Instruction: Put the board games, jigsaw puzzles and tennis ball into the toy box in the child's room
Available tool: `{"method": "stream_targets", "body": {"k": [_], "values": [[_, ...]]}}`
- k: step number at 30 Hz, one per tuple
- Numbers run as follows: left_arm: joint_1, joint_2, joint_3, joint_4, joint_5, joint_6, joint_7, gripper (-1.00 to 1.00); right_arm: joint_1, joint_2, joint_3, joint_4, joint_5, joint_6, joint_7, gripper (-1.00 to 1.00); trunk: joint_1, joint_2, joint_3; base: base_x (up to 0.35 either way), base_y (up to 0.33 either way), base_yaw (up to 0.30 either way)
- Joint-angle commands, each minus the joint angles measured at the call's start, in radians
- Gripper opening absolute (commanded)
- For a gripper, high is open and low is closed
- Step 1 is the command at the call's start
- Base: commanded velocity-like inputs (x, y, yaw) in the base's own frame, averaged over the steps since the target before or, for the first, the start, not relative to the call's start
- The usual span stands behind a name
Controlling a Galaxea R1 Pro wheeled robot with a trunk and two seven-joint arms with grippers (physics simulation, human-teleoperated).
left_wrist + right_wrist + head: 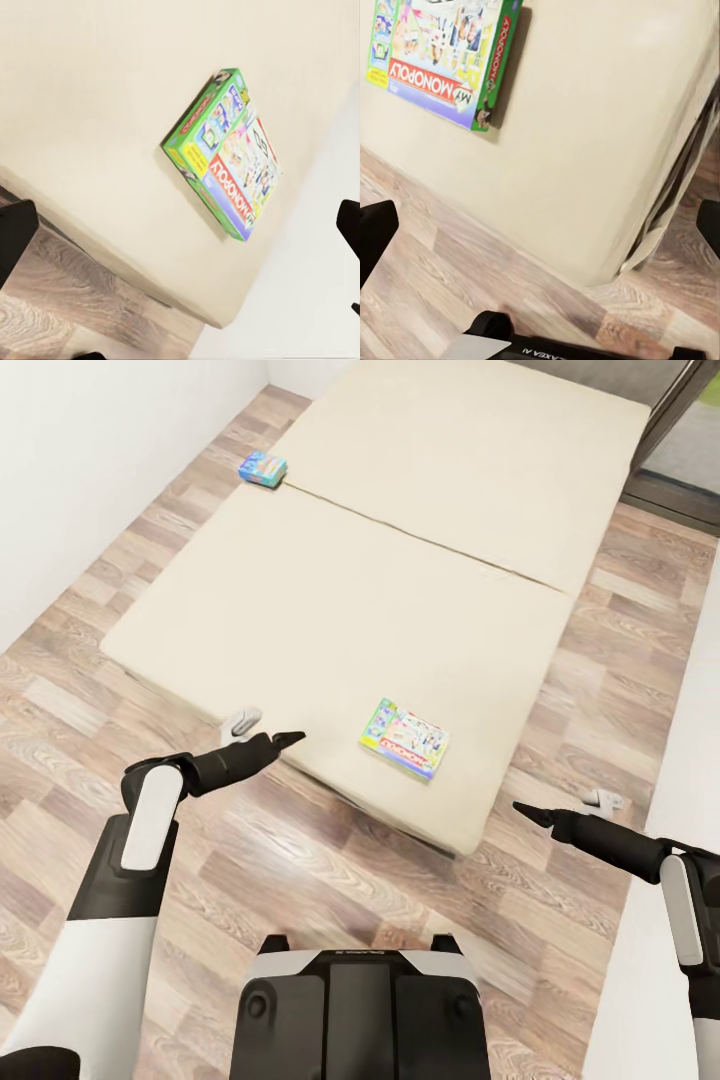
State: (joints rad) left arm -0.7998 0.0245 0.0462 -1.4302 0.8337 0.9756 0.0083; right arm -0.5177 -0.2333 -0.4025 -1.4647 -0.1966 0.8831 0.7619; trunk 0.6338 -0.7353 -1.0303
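Monopoly box (pixel 404 739) lies flat near the front edge of the bed (pixel 330 600), close to the corner nearest the robot, its printed lid facing up. In the left wrist view the box (pixel 225 154) rests on the cream mattress (pixel 97 112) with a green border around it and the red name strip readable along one long side; in the right wrist view the same box (pixel 442 52) sits just back from the mattress edge, above the wood floor (pixel 450 277).

Nearest the camera, the robot's dark base (pixel 360 1010) stands on the plank floor (pixel 300 860). Left gripper (pixel 287 738) hovers just off the bed's front edge, to the left of the box and apart from it — its jaws spread, with dark fingertips (pixel 15 240) showing at opposite edges of the left wrist view, nothing between them. Right gripper (pixel 521 811) hangs over the floor beyond the bed's near corner, also empty and spread, its tips (pixel 375 236) far apart in the right wrist view.

Farther back, a seam crosses the mattress from side to side. At the far left edge of the bed, beside that seam, lies a smaller blue box (pixel 262 468) — well apart from the Monopoly box. A white wall (pixel 80 480) runs along the left.
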Motion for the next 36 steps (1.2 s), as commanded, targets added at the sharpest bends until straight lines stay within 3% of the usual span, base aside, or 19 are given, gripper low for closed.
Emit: {"method": "stream_targets", "body": {"k": [1, 14, 24, 36], "values": [[-0.002, 0.0, 0.001, 0.001, 0.002, 0.005, 0.001, 1.0, -0.001, 0.0, -0.001, 0.0, 0.0, 0.005, 0.004, 1.0, 0.0, -0.001, 0.0, -0.001, 0.061, -0.276], [-0.007, 0.002, 0.003, 0.006, 0.0, 0.005, 0.001, 1.0, -0.001, 0.0, -0.001, 0.0, 0.0, 0.005, 0.004, 1.0, 0.0, -0.001, 0.003, -0.001, 0.027, -0.246], [-0.008, 0.003, 0.004, 0.01, 0.0, 0.005, 0.001, 1.0, -0.001, 0.0, -0.001, 0.0, 0.0, 0.005, 0.004, 1.0, 0.0, -0.001, 0.004, 0.0, 0.034, -0.072], [-0.009, 0.003, 0.003, 0.047, -0.001, 0.005, 0.001, 1.0, -0.001, 0.0, -0.001, 0.0, 0.0, 0.006, 0.004, 1.0, 0.0, -0.001, 0.004, 0.0, 0.214, -0.018]]}}
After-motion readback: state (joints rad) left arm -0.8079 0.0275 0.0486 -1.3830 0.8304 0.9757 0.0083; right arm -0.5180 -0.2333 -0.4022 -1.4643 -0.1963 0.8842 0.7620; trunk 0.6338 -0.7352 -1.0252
